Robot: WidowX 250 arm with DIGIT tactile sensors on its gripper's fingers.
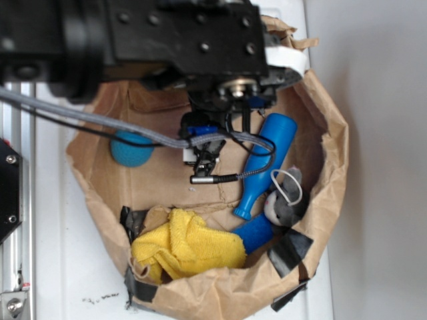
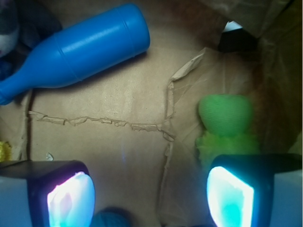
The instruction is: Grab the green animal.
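The green animal (image 2: 225, 116) lies on the brown paper at the right of the wrist view. Its smooth green rounded end points up and its fuzzy lime middle runs down behind my right fingertip (image 2: 229, 196). My gripper (image 2: 150, 198) is open, with only bare paper between the pads. The animal sits just outside and above the right pad. In the exterior view the black arm (image 1: 173, 40) hangs over the bag and hides the green animal.
A blue plastic bottle (image 2: 80, 47) (image 1: 267, 167) lies to the upper left. The teal ball (image 2: 111, 218) (image 1: 131, 148) is close behind the fingers. A grey plush (image 1: 285, 200) and a yellow cloth (image 1: 190, 243) lie near the bag's crumpled paper wall (image 1: 333, 153).
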